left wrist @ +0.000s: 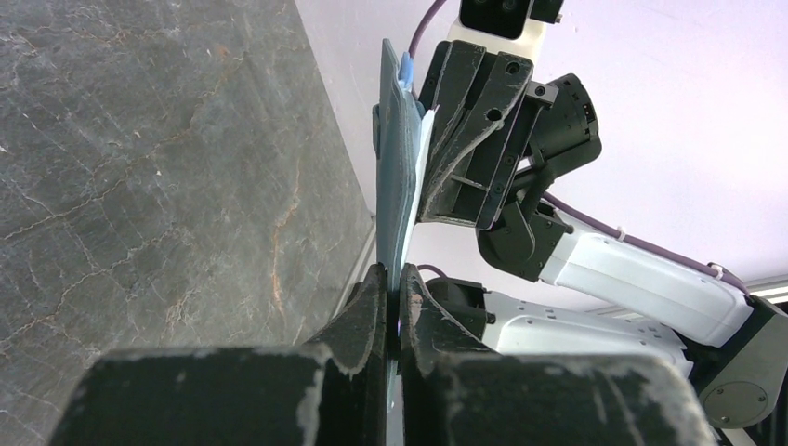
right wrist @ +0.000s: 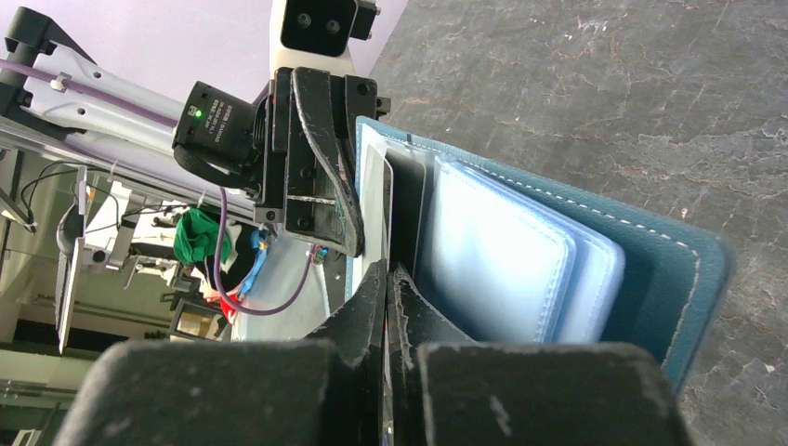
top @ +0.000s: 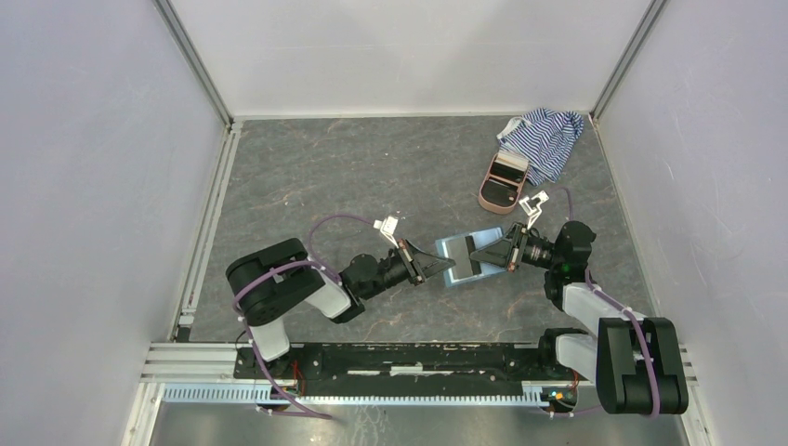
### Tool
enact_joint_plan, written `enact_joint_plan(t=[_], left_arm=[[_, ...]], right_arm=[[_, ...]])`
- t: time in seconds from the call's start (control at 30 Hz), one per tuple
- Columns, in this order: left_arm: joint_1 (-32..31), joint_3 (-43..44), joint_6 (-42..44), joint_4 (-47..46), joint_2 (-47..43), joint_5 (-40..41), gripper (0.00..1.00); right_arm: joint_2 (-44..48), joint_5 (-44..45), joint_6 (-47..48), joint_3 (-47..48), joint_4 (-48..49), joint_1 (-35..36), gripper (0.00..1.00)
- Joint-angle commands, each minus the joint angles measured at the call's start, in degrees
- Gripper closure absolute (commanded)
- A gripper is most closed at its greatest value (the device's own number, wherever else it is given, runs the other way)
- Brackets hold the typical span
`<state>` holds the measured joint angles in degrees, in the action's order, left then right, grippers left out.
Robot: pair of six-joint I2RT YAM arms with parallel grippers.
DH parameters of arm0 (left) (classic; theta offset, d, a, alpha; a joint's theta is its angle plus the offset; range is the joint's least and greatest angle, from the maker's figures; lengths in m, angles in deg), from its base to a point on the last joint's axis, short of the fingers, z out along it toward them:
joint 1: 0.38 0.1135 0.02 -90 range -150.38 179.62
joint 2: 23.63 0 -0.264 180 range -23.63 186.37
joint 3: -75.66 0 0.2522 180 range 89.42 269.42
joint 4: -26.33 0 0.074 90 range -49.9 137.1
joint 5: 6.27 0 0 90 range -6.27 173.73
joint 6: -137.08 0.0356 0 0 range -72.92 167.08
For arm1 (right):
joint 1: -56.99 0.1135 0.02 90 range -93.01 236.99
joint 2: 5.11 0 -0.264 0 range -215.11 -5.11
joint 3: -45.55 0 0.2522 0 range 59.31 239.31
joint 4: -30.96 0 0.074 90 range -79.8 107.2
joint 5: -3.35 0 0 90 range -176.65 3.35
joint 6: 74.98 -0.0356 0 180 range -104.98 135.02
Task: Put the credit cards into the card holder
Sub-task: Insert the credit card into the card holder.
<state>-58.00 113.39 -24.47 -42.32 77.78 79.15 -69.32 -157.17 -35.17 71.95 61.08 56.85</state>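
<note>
The right gripper, nearest its wrist camera, is clamped shut on the edge of a dark grey card. The card stands in the open wallet, between a pale panel and a stack of glossy pale blue sleeves. The wallet is teal with white stitching along its border, sits just right of centre in the top view, and has one edge pinched in the closed left gripper.
</note>
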Motion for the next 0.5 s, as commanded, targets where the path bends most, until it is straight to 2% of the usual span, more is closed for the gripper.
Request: enact_joint_plan(t=[0.0, 0.23, 0.47], left_arm=[[-0.8, 4.2, -0.5, -17.1, -0.1, -0.9, 0.91], [-0.8, 4.1, -0.6, -17.0, -0.2, -1.0, 0.83], [-0.8, 4.5, -0.9, -17.0, 0.1, -1.7, 0.82]], right_arm=[[0.3, 0.0, 2.7, 0.9, -1.6, 0.6, 0.98], [-0.2, 0.6, 4.4, 1.2, -3.9, 0.6, 0.98], [-0.7, 0.7, 4.7, 1.4, -4.2, 0.6, 0.99]])
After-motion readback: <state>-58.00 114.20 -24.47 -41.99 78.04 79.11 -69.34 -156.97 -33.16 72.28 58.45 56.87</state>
